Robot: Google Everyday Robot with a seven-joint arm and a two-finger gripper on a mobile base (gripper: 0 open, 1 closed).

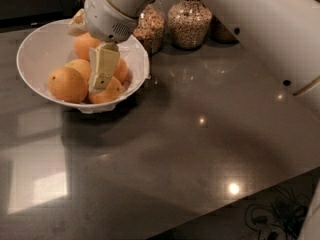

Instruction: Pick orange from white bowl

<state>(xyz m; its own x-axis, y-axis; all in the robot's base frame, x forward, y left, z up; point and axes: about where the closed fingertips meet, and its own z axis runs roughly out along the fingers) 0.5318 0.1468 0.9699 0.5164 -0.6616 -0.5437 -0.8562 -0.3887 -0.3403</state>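
Note:
The white bowl stands at the back left of the dark countertop and holds several oranges. The largest orange, with a small dark speck, lies at the bowl's front left. My gripper hangs over the middle of the bowl, to the right of that orange and apart from it. One cream finger reaches down between the middle oranges. The other finger shows at the upper left by the back orange. The fingers stand apart and hold nothing.
Two glass jars of grains stand right behind the bowl. My white arm crosses the back right. The countertop ends at the lower right, with cables on the floor below.

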